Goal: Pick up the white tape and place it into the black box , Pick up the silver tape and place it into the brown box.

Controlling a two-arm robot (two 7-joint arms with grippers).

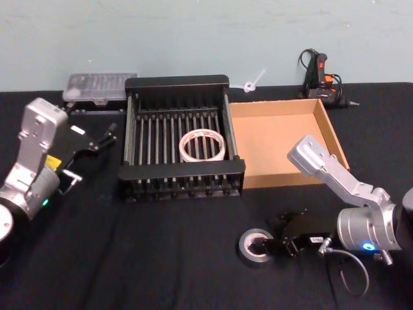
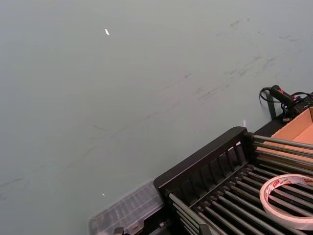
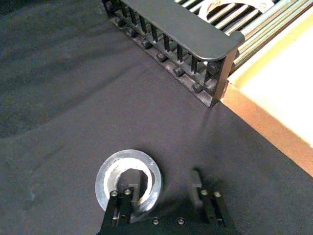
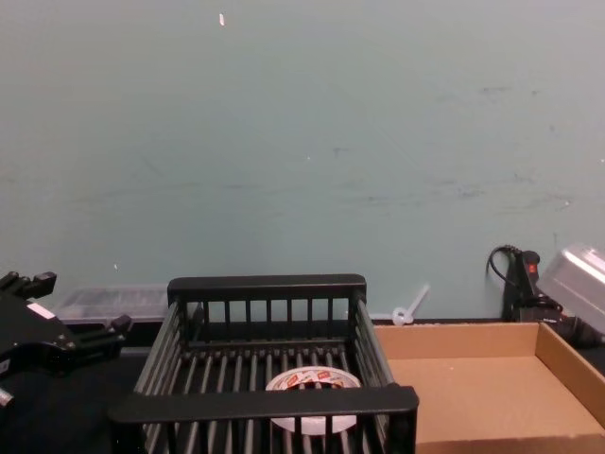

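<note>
The white tape [image 1: 202, 146] lies flat on the barred floor of the black box [image 1: 132, 119], toward its right half; it also shows as the white tape [image 2: 288, 196] and the white tape [image 4: 312, 381]. To the right of the crate stands the brown box [image 1: 284, 142]. The silver tape [image 1: 256, 247] lies flat on the black cloth in front of both boxes. My right gripper [image 1: 274, 236] is low at this roll and open. One finger stands in the centre hole of the silver tape [image 3: 128, 177] and the other outside its wall. My left gripper [image 1: 106, 137] hangs open left of the crate, holding nothing.
A clear plastic case [image 1: 100, 85] lies at the back left behind the crate. A black corded hand tool [image 1: 319, 74] and a small white plastic piece [image 1: 255, 81] sit at the back against the grey-green wall. Black cloth covers the table.
</note>
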